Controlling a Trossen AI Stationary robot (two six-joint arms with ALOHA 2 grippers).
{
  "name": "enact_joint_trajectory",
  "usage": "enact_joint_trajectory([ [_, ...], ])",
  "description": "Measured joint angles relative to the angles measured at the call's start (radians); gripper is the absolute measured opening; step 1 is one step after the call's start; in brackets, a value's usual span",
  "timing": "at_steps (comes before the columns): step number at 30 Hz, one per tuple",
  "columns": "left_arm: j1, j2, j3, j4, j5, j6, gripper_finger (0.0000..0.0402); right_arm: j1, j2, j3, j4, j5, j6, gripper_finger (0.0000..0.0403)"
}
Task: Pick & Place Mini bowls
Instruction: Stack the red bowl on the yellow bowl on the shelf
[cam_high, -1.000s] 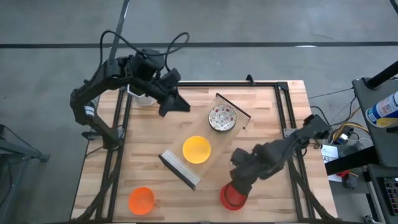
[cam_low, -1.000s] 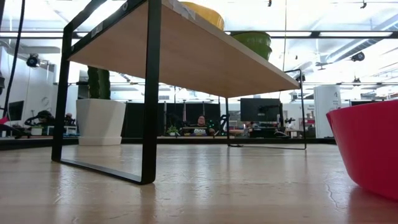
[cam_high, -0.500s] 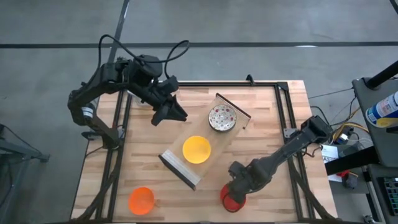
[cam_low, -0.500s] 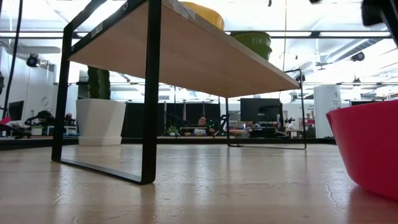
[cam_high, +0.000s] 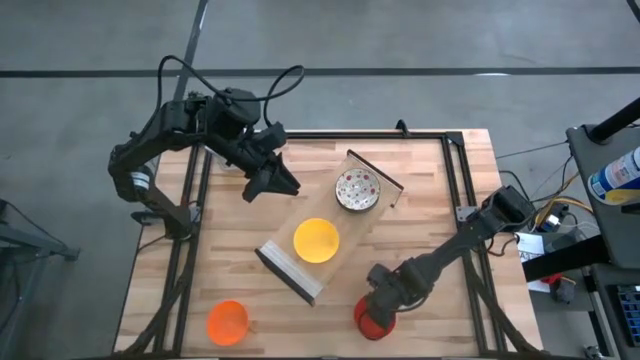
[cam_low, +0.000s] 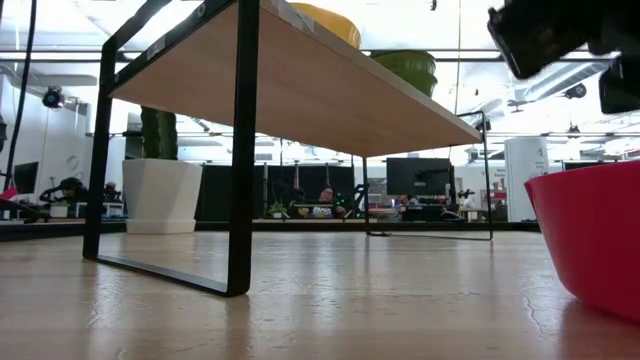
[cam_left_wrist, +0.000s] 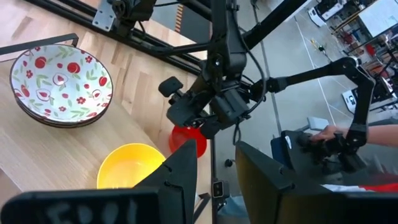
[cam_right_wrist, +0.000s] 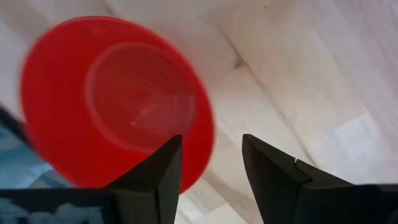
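Note:
The red mini bowl sits on its base near the table's near edge. My right gripper hangs open above it, one finger over the bowl and the other over bare wood; the low view shows the gripper well above the rim. The yellow bowl and the stacked speckled bowls rest on a small raised shelf. The orange bowl sits at the near left corner. My left gripper is open in the air beside the shelf's far left end.
The shelf stands on thin black legs in the table's middle. A white square pot with a cactus stands at the far left, under my left arm. A black frame runs along the table's far and side edges. Bare wood lies between the shelf and the orange bowl.
My right gripper has moved toward the near edge and down over the red bowl, coming into the low view from above. My left gripper has shifted a little toward the near left, then held still. No bowl has moved.

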Motion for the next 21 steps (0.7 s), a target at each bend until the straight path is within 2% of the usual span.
enact_joint_trajectory([
  [10, 0.000, 0.000, 0.000, 0.000, 0.000, -0.009, 0.0103, -0.002, 0.000, -0.118, 0.187, -0.020, 0.021, 0.0140],
  [13, 0.000, 0.000, 0.000, 0.000, 0.000, -0.009, 0.0103, -0.002, 0.000, -0.132, 0.220, -0.024, 0.059, 0.0111],
  [18, 0.000, 0.000, 0.000, -0.002, 0.000, 0.001, 0.0103, -0.002, 0.000, -0.142, 0.223, -0.045, 0.113, 0.0024],
  [21, 0.000, 0.000, 0.000, -0.019, 0.000, 0.011, 0.0103, -0.002, 0.000, -0.126, 0.212, -0.076, 0.134, 0.0012],
])
